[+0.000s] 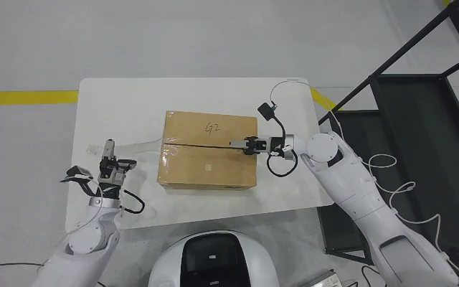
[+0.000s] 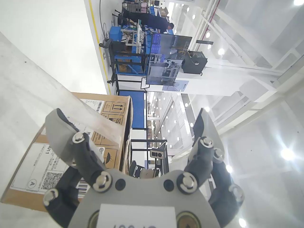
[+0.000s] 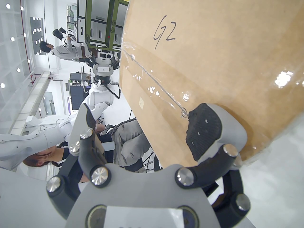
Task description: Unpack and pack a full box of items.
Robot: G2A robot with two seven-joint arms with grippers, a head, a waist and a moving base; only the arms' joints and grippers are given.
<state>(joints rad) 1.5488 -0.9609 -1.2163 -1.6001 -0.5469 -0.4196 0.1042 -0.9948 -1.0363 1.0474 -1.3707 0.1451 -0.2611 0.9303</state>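
A closed cardboard box (image 1: pixel 208 159) marked "G2" sits mid-table on the white table (image 1: pixel 107 100), its top seam (image 3: pixel 152 79) covered with clear tape. My right gripper (image 1: pixel 240 145) is open at the right end of that seam; in the right wrist view one dark fingertip pad (image 3: pixel 204 129) rests on the box top (image 3: pixel 213 48) at the seam's end, the other finger is in the air above the box top. My left gripper (image 1: pixel 113 154) stands open left of the box. A strip of clear tape (image 2: pixel 95 119) runs from the box (image 2: pixel 59 155) out past my left gripper (image 2: pixel 59 124).
A dark metal frame and steps (image 1: pixel 401 107) stand just off the table's right edge. A black cable block (image 1: pixel 267 110) hangs over the table behind the right wrist. Bare table lies behind and in front of the box.
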